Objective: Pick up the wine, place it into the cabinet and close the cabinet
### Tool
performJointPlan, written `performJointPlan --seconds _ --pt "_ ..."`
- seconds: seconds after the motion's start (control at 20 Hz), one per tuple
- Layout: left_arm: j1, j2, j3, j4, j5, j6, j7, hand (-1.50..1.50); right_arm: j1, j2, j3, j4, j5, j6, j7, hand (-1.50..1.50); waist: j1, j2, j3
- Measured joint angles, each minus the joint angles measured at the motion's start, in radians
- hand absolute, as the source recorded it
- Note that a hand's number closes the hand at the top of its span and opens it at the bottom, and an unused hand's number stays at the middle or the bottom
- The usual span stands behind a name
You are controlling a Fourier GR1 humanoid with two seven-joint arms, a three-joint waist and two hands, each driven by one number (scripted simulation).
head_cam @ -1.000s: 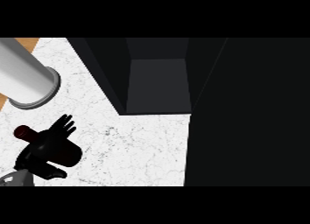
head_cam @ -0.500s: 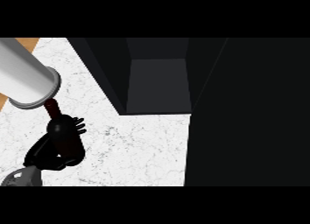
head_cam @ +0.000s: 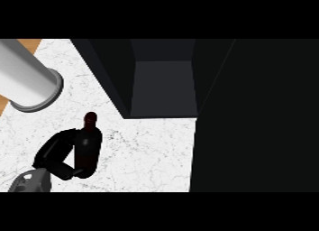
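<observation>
The left hand (head_cam: 53,154) comes in from the lower edge, left of and below the cabinet (head_cam: 163,85), its fingers and thumb curled round the body of the dark wine bottle (head_cam: 89,143); the bottle stands nearly upright over the white marbled desk (head_cam: 149,153), its reddish cap pointing up toward the cabinet's lower left corner, near that corner but apart from it and outside the cabinet. The cabinet stands open, its dark inside and grey floor showing; a white cylinder (head_cam: 22,79) lies to the cabinet's left; a broad dark panel (head_cam: 262,117) fills the space to the cabinet's right
</observation>
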Motion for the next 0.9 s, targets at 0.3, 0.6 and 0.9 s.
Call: performJointPlan --seconds 0.3,0.6,0.9 --pt "0.05 -0.043 0.004 -0.081 0.021 0.086 -0.071 1.5 0.005 0.01 0.014 0.007 0.004 -0.002 -0.014 -1.5 0.009 -0.003 0.001" --pt "0.148 -0.166 0.077 -0.176 0.11 0.275 -0.203 1.5 0.022 0.018 0.017 0.013 0.008 -0.004 -0.044 -1.5 0.016 -0.008 0.002" --pt "0.223 -0.217 -0.041 -0.39 0.221 0.368 -0.167 1.5 0.022 0.011 0.009 0.009 0.006 0.001 -0.029 -1.5 0.017 -0.007 0.002"
